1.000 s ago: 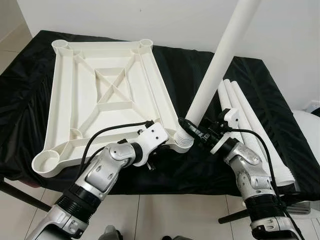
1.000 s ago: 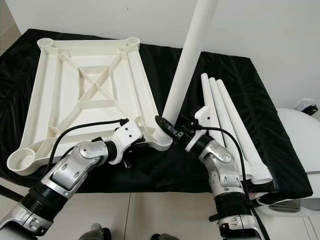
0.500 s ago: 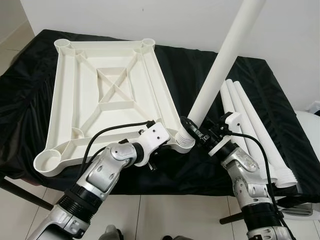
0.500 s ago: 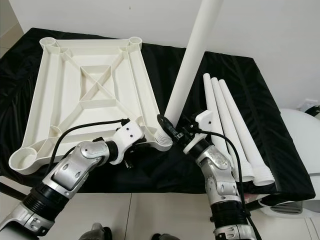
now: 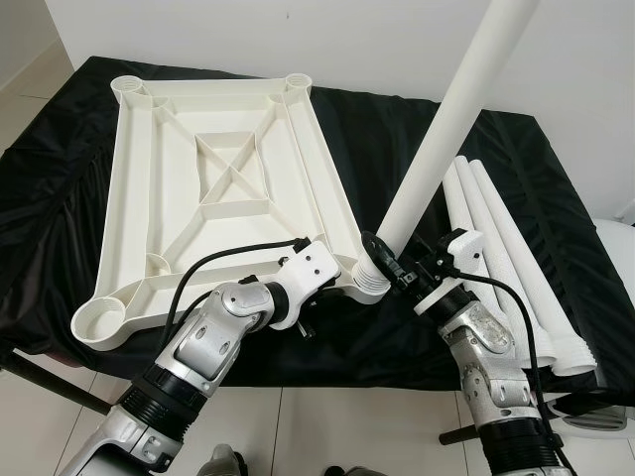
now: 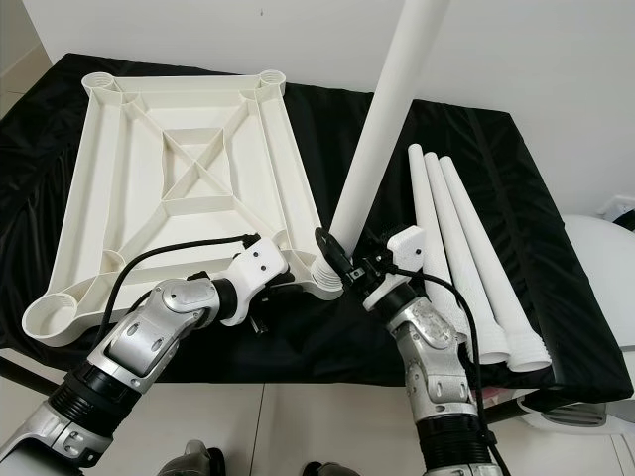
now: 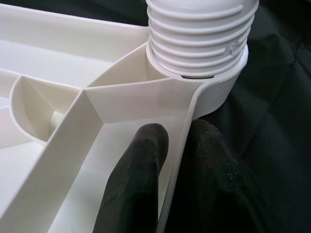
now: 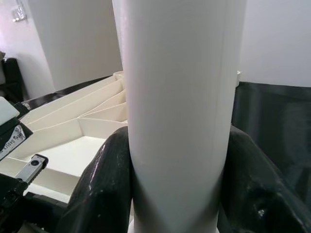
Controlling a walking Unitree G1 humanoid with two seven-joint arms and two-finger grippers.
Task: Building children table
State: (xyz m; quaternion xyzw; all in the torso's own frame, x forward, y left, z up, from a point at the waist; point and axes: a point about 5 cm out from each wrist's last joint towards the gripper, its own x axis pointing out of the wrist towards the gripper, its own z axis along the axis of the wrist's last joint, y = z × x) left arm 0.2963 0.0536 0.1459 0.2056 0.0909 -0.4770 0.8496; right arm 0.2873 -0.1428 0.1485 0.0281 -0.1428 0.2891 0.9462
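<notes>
The white tabletop [image 5: 322,188] lies upside down on the black cloth. My left gripper [image 7: 177,160] is shut on its near right rim, one finger inside and one outside, just beside the corner socket [image 7: 214,92]. A long white leg [image 5: 446,129] stands in that socket by its threaded end [image 7: 199,39] and leans up to the right. My right gripper [image 5: 392,266] is shut around the leg just above the socket, its fingers [image 8: 102,189] pressed on both sides.
Three spare white legs [image 5: 506,248] lie side by side on the cloth [image 5: 60,149] to the right. A white rounded object [image 6: 605,258] stands past the table's right end. The near table edge runs just below my wrists, with tiled floor beneath.
The whole picture has shifted a little, so the camera moved. The leg keeps about the same tilt in the socket. Both grips are unchanged.
</notes>
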